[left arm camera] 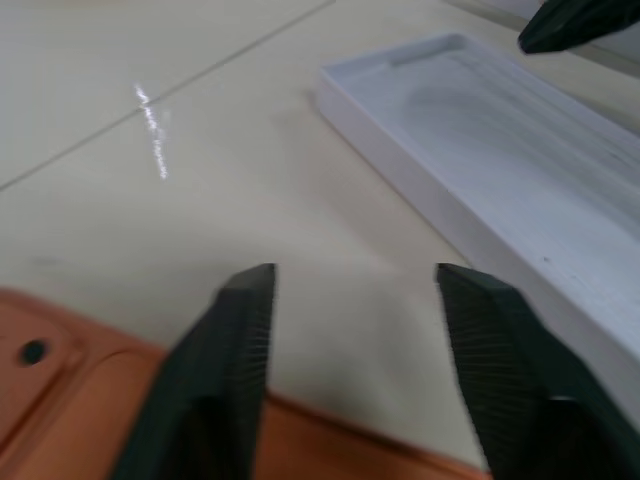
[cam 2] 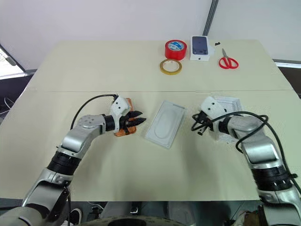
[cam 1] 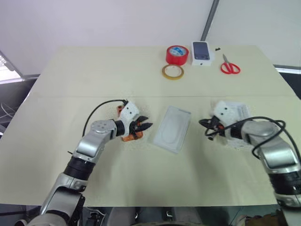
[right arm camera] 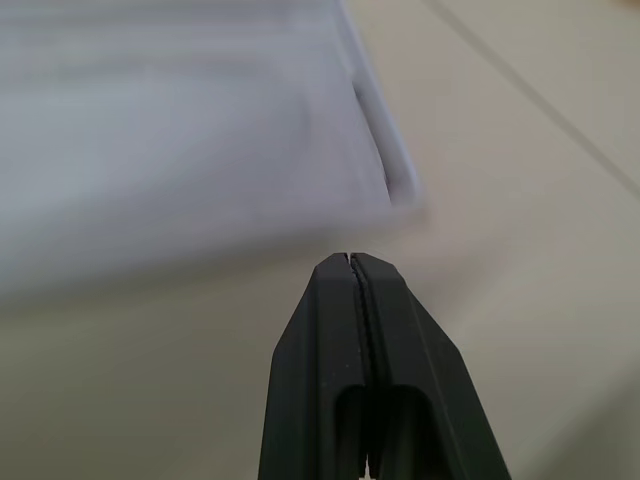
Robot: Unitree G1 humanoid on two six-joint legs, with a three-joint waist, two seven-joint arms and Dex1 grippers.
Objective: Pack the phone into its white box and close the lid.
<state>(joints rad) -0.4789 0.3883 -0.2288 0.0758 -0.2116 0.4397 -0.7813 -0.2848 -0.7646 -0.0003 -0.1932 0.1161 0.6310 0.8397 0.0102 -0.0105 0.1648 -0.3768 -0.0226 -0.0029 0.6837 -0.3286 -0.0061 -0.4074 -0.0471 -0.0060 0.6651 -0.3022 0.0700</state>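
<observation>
Your phone [cam 2: 126, 129] lies flat on the desk [cam 1: 94, 75], mostly hidden under the left claw [cam 2: 136, 120], so you cannot tell its long axis. That claw's fingers [left arm camera: 235, 340] stand apart over the phone's edge, gripping nothing. Just beside it lies the white tray [cam 2: 164, 123], empty, long axis running away from you. Your right claw [cam 2: 197, 123] is pressed closed and empty, beside another white box piece [cam 2: 230, 104].

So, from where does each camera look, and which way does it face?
Left eye and right eye: on the head, looking down at the table; both arms show.
Left wrist: along the open left gripper, over the phone, toward the insert.
Right wrist: along the shut right gripper, toward a white tray.
Shared: the insert, in eyes and left wrist.
</observation>
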